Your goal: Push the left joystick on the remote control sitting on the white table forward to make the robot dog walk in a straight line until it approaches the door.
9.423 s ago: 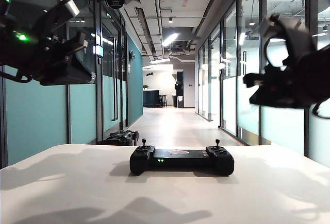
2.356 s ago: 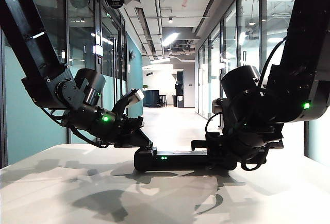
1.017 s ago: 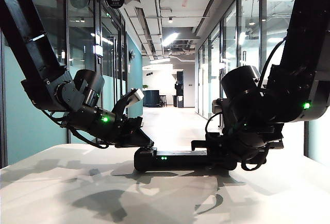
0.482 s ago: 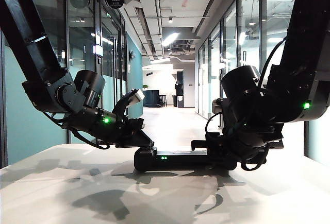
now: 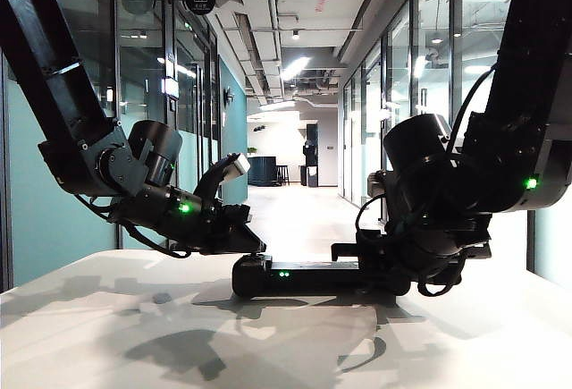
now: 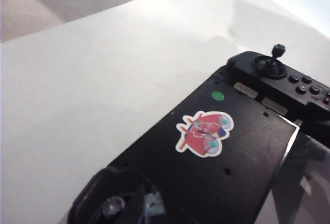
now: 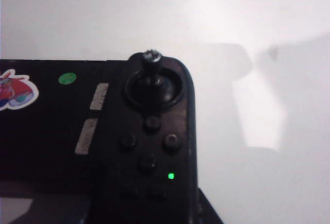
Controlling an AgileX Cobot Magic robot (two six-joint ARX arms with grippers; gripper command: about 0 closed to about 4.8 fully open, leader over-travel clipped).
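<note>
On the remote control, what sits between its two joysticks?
In the left wrist view, a red cartoon sticker and green dot lie on the remote control's flat middle.

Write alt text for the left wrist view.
A black remote control lies on the white table, bearing a red cartoon sticker and a green dot. One thin joystick stands at its far end; the near end is blurred, the left gripper's fingertips indistinct.

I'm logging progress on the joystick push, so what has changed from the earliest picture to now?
Both arms have come down from high above onto the remote control: the left pincer now sits over its left end, and the right pincer is at its right end. The dark shape behind the white table is gone from sight. The remote has moved slightly, green lights on.
</note>
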